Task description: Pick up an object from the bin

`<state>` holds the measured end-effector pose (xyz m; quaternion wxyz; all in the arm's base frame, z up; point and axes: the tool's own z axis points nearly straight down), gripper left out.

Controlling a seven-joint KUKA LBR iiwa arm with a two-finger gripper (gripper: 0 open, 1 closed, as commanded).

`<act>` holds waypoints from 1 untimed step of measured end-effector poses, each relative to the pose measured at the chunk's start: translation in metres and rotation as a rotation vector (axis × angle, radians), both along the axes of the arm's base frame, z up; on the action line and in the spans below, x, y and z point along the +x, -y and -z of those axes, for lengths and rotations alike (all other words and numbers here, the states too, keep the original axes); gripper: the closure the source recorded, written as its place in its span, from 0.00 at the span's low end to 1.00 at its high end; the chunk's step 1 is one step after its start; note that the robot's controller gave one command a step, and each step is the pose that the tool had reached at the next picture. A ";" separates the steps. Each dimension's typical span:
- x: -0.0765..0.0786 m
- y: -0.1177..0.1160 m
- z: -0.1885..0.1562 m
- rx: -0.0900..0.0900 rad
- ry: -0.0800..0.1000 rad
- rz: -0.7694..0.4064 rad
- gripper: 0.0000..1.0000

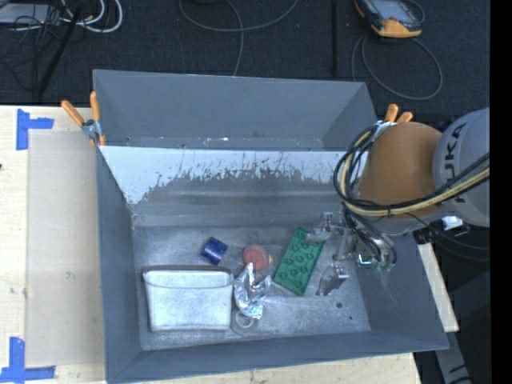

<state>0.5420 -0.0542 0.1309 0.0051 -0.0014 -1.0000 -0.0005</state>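
One green plate (298, 261) lies in the bin (240, 134) just beside my gripper (334, 254), on the view's left, long axis steep, tilted up-right; jaws apart, empty, not round it. Further off: red disc (256, 255), foil wad (250, 294), blue block (213, 250), then white pouch (188, 298)

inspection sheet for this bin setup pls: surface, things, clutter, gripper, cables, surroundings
surface: grey metal bin, floor scuffed and speckled
job's things: green studded brick plate, tilted, nearest the gripper; red round piece and small blue block to its left
clutter: white folded pouch at front left; crumpled silvery wrap touching its right end
grippers: gripper low in the bin, just right of the green plate, nothing seen held
cables: black and yellow cables looped beside the orange wrist cover
surroundings: dark floor behind the bin with loose cords and an orange-and-black device
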 end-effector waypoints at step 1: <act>0.040 -0.030 0.052 -0.007 0.011 0.230 0.00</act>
